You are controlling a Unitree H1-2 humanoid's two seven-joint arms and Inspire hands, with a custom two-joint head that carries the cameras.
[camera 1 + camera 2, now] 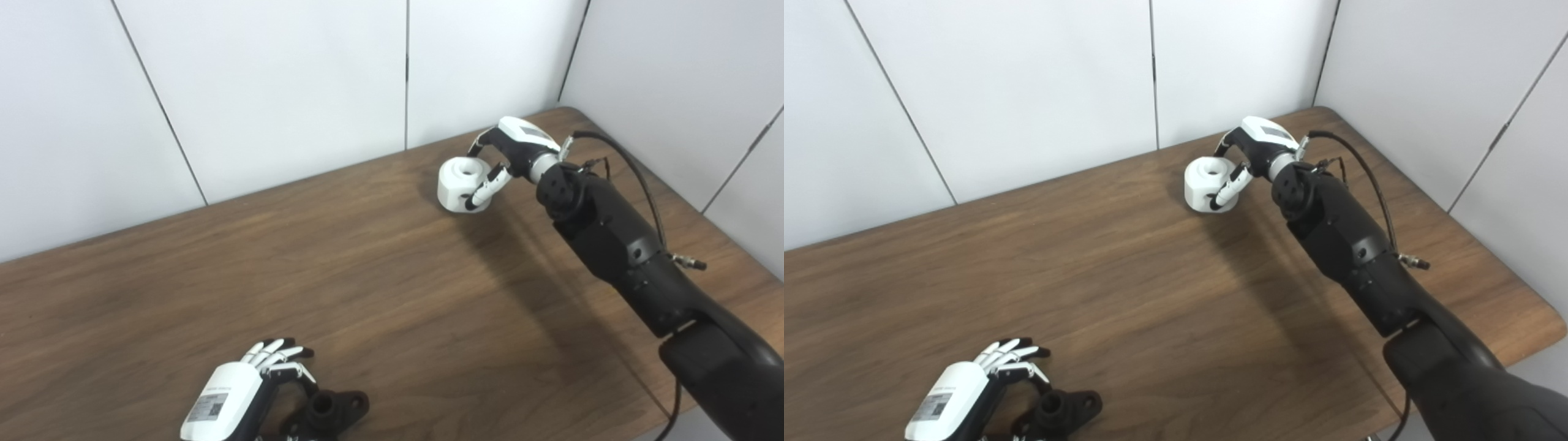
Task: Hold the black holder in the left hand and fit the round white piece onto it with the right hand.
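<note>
Your right robot hand point(497, 160) is stretched to the far right part of the desk point(392, 294), its fingers curled around the round white piece point(462, 184), thumb on the near side, the rest over the far side; the piece looks to sit on the wood, bore facing up, so I judge it gripped but not lifted; your left robot hand point(968, 386) lies at the near left edge, index finger and thumb closed on the black holder point(1059, 411), which it holds with its socket opening upward; the 2 parts are well apart, the holder lying down and left from the piece, toward you; that diagonal is the path to cover, now that the left grips the holder.
</note>
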